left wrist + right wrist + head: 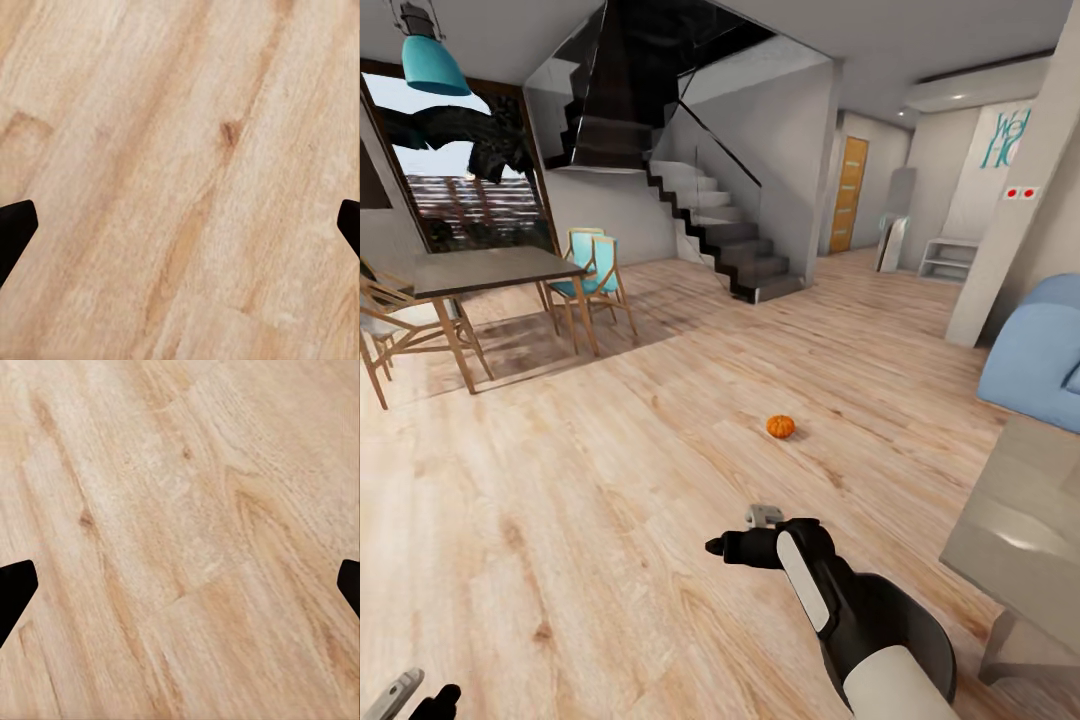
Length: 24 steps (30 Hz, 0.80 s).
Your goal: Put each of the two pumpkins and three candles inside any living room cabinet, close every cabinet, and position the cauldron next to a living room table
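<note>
One pumpkin (780,426); one dining table (480,270); one pendant lamp (432,60); one staircase (710,220).

1. Floor (610,480) is pale wood planks with knots and grain, running the whole open room. Both wrist views look straight down at different patches of it.
2. Far left there's a wooden dining table (480,270) with a grey top, light wood chairs around it — two with teal seats (592,268).
3. Teal pendant lamp (430,60) hangs over it, big dark-framed window (460,180) behind.
4. Dark staircase (710,225) with a glass side climbs the grey wall in the middle.
5. Orange-brown door (850,195) down the hall, low white shelf (948,258) near it.
6. Blue sofa (1040,355) at the right edge — white pillar (1015,200) beside it.
</note>
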Tool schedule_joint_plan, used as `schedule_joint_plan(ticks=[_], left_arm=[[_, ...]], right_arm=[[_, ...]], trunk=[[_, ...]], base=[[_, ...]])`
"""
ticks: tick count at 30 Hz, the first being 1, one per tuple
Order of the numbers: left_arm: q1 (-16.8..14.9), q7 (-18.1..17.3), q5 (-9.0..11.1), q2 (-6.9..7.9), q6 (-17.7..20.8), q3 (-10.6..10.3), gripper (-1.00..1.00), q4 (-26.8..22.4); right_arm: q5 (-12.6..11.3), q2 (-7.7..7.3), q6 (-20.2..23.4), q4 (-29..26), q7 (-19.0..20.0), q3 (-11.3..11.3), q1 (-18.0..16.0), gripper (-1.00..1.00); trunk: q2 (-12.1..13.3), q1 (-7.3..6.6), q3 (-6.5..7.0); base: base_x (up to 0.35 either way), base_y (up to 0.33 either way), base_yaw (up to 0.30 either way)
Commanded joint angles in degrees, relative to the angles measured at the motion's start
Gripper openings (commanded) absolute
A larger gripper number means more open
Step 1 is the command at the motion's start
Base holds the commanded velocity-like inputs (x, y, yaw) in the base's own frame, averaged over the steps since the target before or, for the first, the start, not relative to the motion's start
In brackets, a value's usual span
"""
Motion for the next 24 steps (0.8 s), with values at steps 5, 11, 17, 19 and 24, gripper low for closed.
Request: schedule_joint_plan(ticks=[5,11,17,19,24], left_arm=[[0.0,0.06,0.11,-0.01,0.0,0.15,1.0,-0.06],[0.0,0.01,0.13,-0.01,0.0,0.16,1.0,-0.07],[0.0,-0.17,0.1,0.03,0.0,0.01,1.0,-0.07],[0.0,-0.19,0.07,0.05,0.0,-0.2,1.0,-0.08],[0.0,-0.2,0.06,0.05,0.0,-0.31,1.0,-0.08]], right_arm=[[-0.1,0.0,-0.08,0.1,-0.02,-0.04,-0.01,1.0],[-0.14,0.0,-0.1,0.13,-0.02,-0.13,-0.01,1.0],[-0.12,0.0,-0.11,0.14,-0.02,-0.16,-0.01,1.0],[-0.11,0.0,-0.11,0.14,-0.02,-0.16,-0.01,1.0],[-0.14,0.0,-0.11,0.14,-0.02,-0.21,-0.03,1.0]], trunk=[[0.0,0.0,-0.16],[0.0,0.0,-0.33],[0.0,0.0,-0.51],[0.0,0.0,-0.56],[0.0,0.0,-0.7]], base=[[0.0,0.0,0.274],[0.0,0.0,0.273],[0.0,0.0,0.273],[0.0,0.0,0.273],[0.0,0.0,0.273]])
